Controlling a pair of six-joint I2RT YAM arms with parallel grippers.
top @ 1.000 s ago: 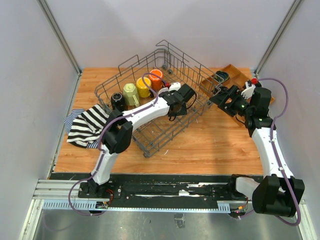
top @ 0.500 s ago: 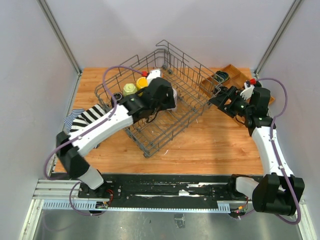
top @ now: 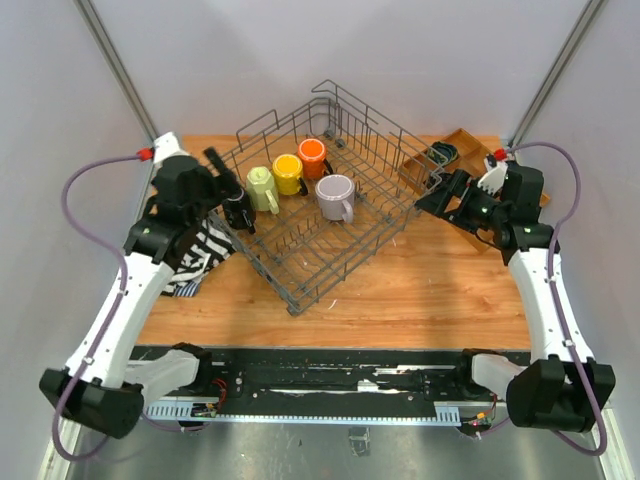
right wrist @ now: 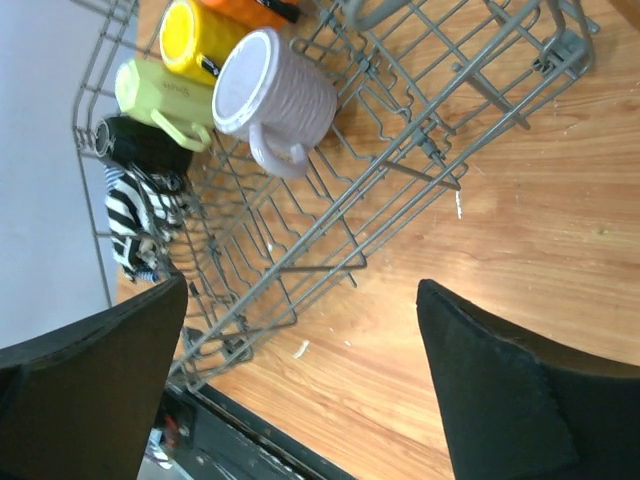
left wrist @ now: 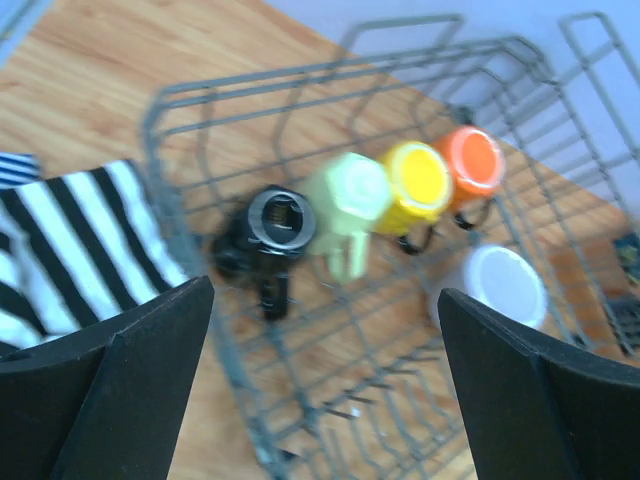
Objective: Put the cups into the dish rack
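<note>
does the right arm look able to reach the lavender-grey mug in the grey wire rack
Probably yes: the lavender-grey mug stands uncovered in the grey wire rack, and the right arm's open fingers face it.

The left arm and right arm wear smooth white shells on their links, with chunky black housings at the joints. Behind the left gripper, a lilac left cable loops out from a small red plug. The right gripper has a matching right cable and red cap behind it. The fingers are broad, matte black wedges with bevelled edges.
</note>
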